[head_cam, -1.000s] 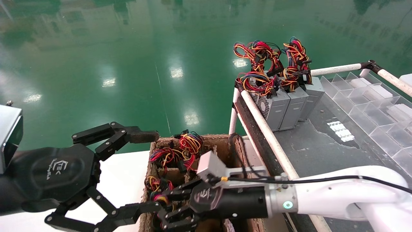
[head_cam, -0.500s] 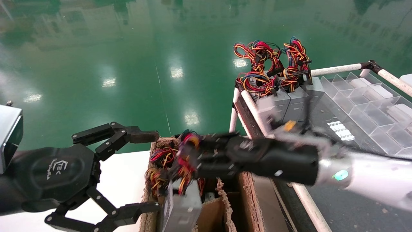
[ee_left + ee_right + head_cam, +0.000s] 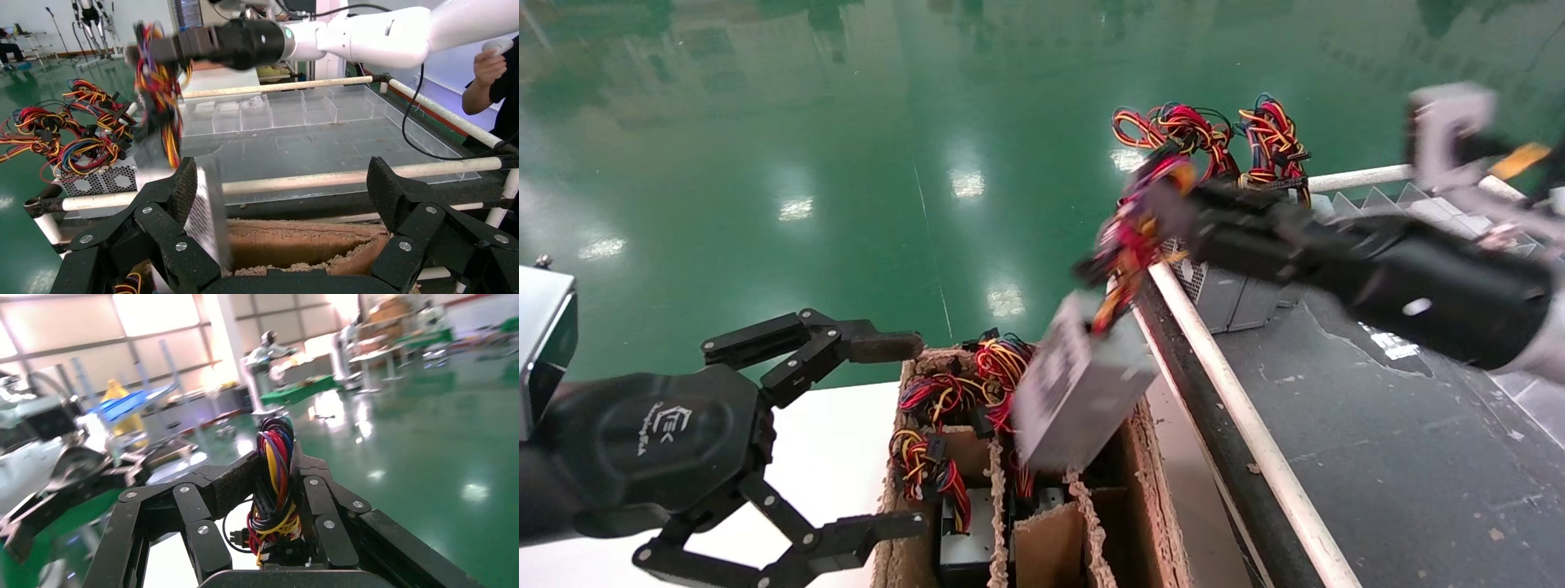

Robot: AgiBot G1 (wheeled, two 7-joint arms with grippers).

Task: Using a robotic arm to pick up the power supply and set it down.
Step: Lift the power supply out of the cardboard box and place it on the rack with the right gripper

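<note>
Right claw [image 3: 1173,214] clenched on the wire bundle [image 3: 273,478] of the power supply [image 3: 1079,384]; grey box hangs tilted in the air above the cardboard box [image 3: 1140,457], just beside the table's white rail [image 3: 1230,392]. Left claw [image 3: 846,441] spread wide, parked beside the cardboard box, gripping nothing.

The cardboard box [image 3: 1140,457] stands in front of the robot, between a white surface [image 3: 829,457] on the left and a railed surface [image 3: 1377,425] on the right. More wired units [image 3: 964,539] sit inside the box. The left gripper [image 3: 846,441] hangs over the white surface, just left of the box. The power supply [image 3: 1075,384] hangs by its wires [image 3: 1128,245] from the right gripper [image 3: 1164,204], above the box's right side beside the rail [image 3: 1238,408]. A row of power supplies [image 3: 1238,294] stands at the railed surface's far left corner, clear dividers [image 3: 1385,208] to their right.
</note>
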